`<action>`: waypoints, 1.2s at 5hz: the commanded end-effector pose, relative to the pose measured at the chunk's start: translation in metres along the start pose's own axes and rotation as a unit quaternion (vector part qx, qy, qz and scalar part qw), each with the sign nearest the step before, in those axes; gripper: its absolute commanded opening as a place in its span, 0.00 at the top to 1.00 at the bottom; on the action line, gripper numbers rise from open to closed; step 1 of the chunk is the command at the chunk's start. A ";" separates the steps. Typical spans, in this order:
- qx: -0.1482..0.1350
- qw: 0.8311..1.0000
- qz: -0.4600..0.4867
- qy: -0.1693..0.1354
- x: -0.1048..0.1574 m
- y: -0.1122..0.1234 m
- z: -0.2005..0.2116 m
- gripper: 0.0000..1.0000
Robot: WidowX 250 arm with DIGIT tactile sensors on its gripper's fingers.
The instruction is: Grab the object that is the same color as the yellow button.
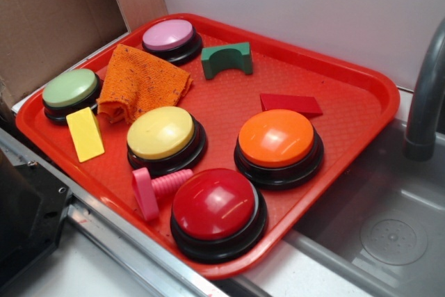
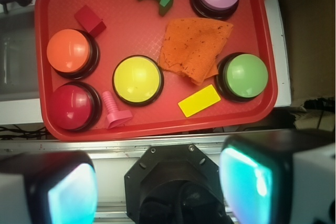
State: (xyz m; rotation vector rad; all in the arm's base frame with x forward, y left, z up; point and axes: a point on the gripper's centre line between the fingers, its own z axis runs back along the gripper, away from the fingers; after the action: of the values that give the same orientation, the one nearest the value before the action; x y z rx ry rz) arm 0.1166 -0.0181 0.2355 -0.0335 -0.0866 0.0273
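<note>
We log the gripper [image 2: 157, 182] high above the near edge of the red tray [image 2: 152, 127], fingers spread wide and holding nothing, so we judge the approach has not begun. The yellow block [image 2: 199, 100] lies flat near the tray's front rim, between the yellow button [image 2: 137, 80] and the green button [image 2: 242, 76], just below the orange cloth [image 2: 195, 48]. Next move as we see it: travel forward, centre over the block, align across its narrow width, then descend.
</note>
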 end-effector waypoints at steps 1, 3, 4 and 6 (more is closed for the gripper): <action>0.000 1.000 0.000 0.000 0.000 0.000 0.000 0.00; -0.022 0.992 0.119 -0.037 -0.009 0.017 -0.026 0.00; -0.023 0.975 0.213 -0.055 -0.012 0.029 -0.050 0.00; 0.014 0.945 0.320 -0.059 0.001 0.054 -0.118 0.00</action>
State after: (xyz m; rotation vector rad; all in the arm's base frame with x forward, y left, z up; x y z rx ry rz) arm 0.1257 0.0303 0.1091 -0.0241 -0.1768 0.6787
